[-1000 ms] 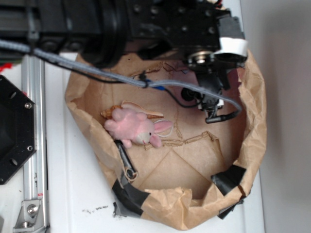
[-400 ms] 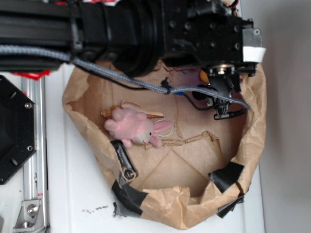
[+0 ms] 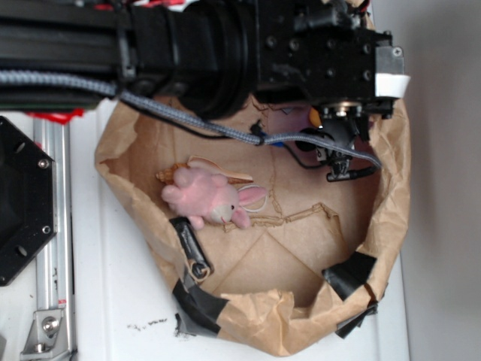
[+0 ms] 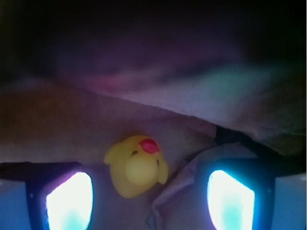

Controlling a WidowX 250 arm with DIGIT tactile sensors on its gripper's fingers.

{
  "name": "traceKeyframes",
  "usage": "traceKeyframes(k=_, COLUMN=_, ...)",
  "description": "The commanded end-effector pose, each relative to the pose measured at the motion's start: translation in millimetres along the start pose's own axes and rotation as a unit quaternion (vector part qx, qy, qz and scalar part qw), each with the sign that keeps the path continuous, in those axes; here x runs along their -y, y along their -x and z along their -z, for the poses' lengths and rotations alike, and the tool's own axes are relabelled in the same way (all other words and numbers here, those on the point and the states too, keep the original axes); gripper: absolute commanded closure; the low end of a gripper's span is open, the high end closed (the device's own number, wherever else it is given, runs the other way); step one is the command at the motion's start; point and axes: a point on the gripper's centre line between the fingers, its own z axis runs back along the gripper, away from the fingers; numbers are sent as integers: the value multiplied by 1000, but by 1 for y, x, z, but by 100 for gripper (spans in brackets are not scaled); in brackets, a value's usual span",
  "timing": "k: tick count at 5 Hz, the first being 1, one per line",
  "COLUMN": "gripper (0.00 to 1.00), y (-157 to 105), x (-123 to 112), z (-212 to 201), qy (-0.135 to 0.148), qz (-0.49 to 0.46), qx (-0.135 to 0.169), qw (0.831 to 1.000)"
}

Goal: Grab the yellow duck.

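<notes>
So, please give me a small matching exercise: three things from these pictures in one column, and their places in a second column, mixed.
Things:
1. yellow duck
2. pink plush bunny
3. black tape

Places:
a. stuck on the paper bag's rim
b. between the fingers of the gripper
c. in the left part of the bag, apart from the arm

Pairs: 1-b, 2-c, 3-a
</notes>
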Motion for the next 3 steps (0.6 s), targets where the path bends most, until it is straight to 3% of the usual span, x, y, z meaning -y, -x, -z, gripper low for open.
traceKeyframes(k=1, gripper=0, y=12, x=-3, z=-28, qy=16, qz=12, qx=55, qw=998)
traceKeyframes(k=2, gripper=0, y=14, x=-8, z=-19, qy=16, qz=1, qx=101, qw=995)
traceKeyframes(k=3, gripper=0, y=8, x=-18, z=-12, qy=2, qz=-31, qx=114, qw=993)
